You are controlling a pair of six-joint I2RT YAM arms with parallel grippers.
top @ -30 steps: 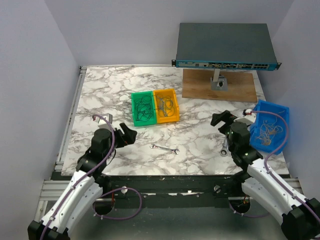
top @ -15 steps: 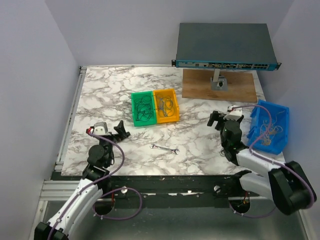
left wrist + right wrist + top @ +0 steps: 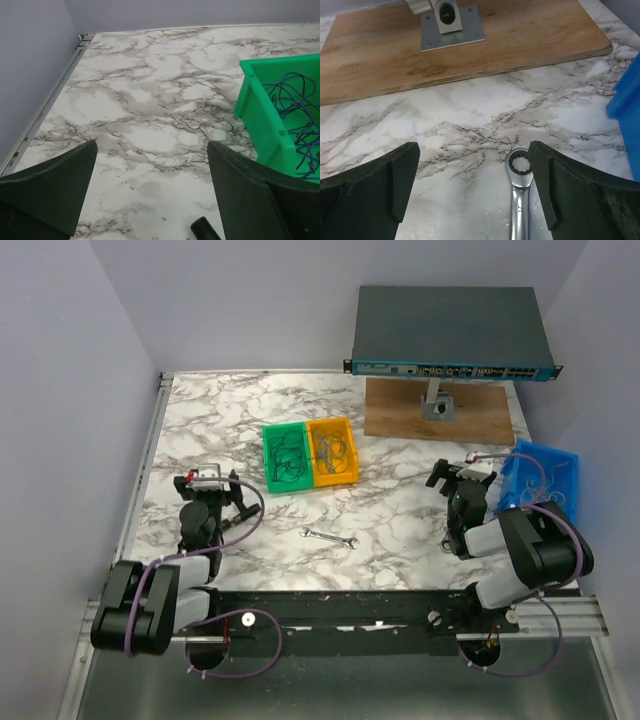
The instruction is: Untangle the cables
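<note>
The cables (image 3: 295, 120) are thin blue wires lying in a loose tangle inside the green bin (image 3: 260, 120), at the right of the left wrist view. From above, dark wire loops (image 3: 287, 458) fill that green bin (image 3: 270, 432), and more wires (image 3: 335, 450) lie in the orange bin (image 3: 345, 426) beside it. My left gripper (image 3: 210, 485) (image 3: 151, 150) is open and empty, low over bare marble left of the bins. My right gripper (image 3: 455, 475) (image 3: 473, 150) is open and empty over the marble, facing the wooden board.
A steel ring wrench (image 3: 520, 200) lies just inside my right finger. A small wrench (image 3: 330, 536) rests mid-table near the front. A blue bin (image 3: 560, 460) of pale wires stands at the right. A network switch (image 3: 450, 330) sits above a wooden board (image 3: 400, 415) at the back.
Both arms have folded back toward their bases. The left gripper swung left and toward the back. The right gripper turned toward the board. Nothing was picked up.
</note>
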